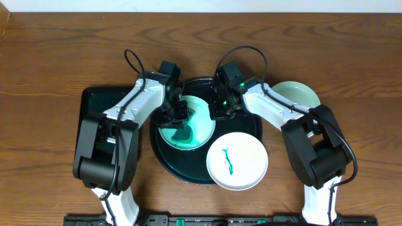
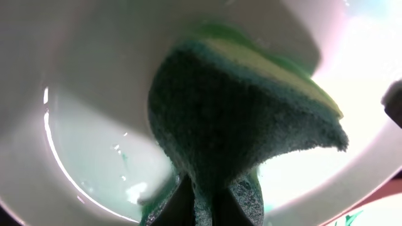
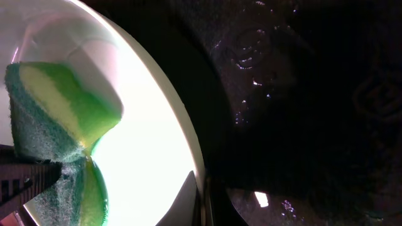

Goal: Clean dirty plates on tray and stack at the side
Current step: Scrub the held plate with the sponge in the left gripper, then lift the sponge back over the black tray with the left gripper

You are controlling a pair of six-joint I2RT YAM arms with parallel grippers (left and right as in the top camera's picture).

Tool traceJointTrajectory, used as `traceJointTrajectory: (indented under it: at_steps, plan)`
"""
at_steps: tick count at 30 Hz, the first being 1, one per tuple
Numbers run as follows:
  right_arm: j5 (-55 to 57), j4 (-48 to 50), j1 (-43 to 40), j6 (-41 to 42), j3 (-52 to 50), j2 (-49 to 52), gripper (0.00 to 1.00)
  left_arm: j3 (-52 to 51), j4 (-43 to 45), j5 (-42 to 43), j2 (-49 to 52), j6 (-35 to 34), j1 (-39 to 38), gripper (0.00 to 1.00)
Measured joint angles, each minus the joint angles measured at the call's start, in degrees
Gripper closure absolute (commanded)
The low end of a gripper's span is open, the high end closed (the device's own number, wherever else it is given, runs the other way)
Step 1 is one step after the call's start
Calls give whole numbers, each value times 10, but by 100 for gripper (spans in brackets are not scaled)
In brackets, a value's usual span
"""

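A white plate [image 1: 200, 116], tinted green, sits tilted on the left of the large round black tray [image 1: 163, 158]. My left gripper [image 1: 178, 113] [image 2: 210, 198] is shut on a green and yellow sponge [image 2: 239, 119] that presses into this plate [image 2: 94, 144]. My right gripper [image 1: 220, 107] [image 3: 202, 201] is shut on the plate's right rim [image 3: 188, 144]; the sponge also shows in the right wrist view [image 3: 63, 119]. A second plate [image 1: 237, 161] with a teal scribble lies on the tray's front right. A third plate [image 1: 296, 94] lies on the table at the right, partly hidden by my right arm.
A smaller rectangular black tray [image 1: 94, 103] with a green cloth lies at the left, mostly under my left arm. The dark glossy tray floor [image 3: 301, 94] fills the right of the right wrist view. Brown wooden table [image 1: 56, 56] surrounds everything.
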Motion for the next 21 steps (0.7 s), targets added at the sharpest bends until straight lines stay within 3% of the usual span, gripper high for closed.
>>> traceJointTrajectory:
  at_steps: [7, 21]
  plan:
    - [0, 0, 0, 0, 0, 0, 99, -1, -3, 1, 1, 42, 4, 93]
    - [-1, -2, 0, 0, 0, 0, 99, 28, -76, -158, -33, -48, 20, 93]
